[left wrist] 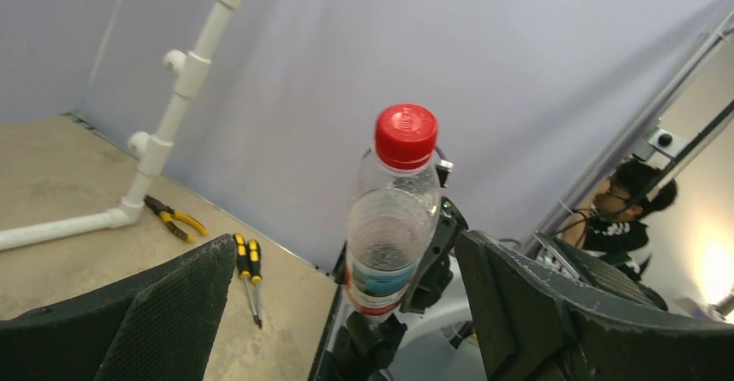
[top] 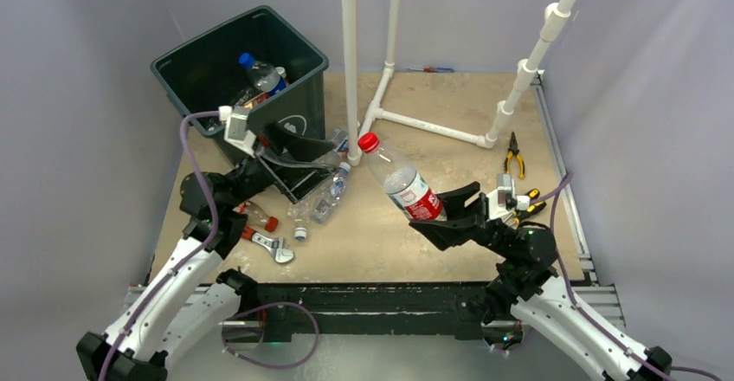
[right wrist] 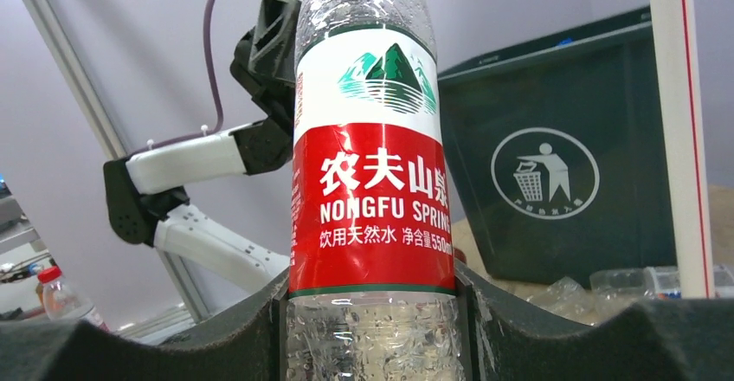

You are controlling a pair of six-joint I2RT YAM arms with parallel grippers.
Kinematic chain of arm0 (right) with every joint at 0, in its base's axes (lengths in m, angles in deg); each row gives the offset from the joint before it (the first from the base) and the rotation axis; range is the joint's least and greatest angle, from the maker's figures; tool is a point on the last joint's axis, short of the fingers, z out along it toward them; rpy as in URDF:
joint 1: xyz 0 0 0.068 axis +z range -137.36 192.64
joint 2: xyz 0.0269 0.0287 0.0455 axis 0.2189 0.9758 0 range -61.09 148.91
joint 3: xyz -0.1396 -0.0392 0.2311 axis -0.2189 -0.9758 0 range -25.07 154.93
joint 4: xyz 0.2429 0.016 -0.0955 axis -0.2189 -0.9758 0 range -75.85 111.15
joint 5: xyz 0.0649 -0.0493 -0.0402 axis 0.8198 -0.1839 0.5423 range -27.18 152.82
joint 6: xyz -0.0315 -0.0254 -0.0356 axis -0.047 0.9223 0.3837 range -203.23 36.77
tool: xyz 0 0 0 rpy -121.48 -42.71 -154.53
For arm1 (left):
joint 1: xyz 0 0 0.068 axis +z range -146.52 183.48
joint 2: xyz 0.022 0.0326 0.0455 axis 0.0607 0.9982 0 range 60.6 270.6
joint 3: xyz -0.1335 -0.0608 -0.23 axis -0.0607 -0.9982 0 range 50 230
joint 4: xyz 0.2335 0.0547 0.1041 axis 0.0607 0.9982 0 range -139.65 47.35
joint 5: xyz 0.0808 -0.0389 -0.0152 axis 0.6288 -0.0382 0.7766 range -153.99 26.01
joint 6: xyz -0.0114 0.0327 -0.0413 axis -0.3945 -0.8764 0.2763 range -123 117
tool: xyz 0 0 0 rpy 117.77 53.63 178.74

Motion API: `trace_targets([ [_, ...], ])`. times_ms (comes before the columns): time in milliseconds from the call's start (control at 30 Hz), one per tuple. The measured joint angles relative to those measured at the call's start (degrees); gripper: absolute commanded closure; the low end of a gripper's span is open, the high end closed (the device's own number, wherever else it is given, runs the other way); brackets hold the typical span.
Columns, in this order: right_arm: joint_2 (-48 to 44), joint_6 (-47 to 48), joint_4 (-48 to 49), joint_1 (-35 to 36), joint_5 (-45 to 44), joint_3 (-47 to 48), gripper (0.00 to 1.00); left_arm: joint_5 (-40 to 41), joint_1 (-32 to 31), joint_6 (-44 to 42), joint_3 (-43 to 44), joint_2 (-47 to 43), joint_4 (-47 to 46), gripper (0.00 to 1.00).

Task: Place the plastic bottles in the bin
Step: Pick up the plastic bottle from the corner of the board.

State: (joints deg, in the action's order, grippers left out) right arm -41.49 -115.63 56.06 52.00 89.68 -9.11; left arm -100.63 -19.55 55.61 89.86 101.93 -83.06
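With the left pincer [top: 316,163] gaping, the right pincer [top: 443,210] is holding the red-capped clear plastic bottle [top: 400,180] high, risking knocking the white pipe [top: 349,69] beside the dark green bin [top: 199,52].

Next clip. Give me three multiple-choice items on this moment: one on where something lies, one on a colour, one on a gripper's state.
1. Relative to the white pipe frame, the yellow-handled pliers are:
A. hung on it
B. flat on the table, just right of its foot
C. propped upright against it

2. The cap of the Nongfu Spring bottle in the right gripper is:
A. blue
B. white
C. red

3. The left gripper is:
A. open and empty
B. shut on a bottle
C. shut with nothing in it

Answers:
1. B, as the top view shows them lying beside the frame's right foot.
2. C, as the top and left wrist views show a red cap.
3. A, as its fingers stand wide apart and touch nothing.
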Motion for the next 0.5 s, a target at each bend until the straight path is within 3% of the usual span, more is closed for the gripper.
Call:
trace_targets([
  [233,6.1,-2.5,9.9,0.5,-0.3,-1.7,0.71,2.2,-10.2,-4.9,2.0,7.5,1.5,0.04],
  [500,7.9,-3.6,15.5,2.7,-0.7,-1.7,0.7,6.3,-14.7,-8.9,5.3,10.8,1.2,0.1],
])
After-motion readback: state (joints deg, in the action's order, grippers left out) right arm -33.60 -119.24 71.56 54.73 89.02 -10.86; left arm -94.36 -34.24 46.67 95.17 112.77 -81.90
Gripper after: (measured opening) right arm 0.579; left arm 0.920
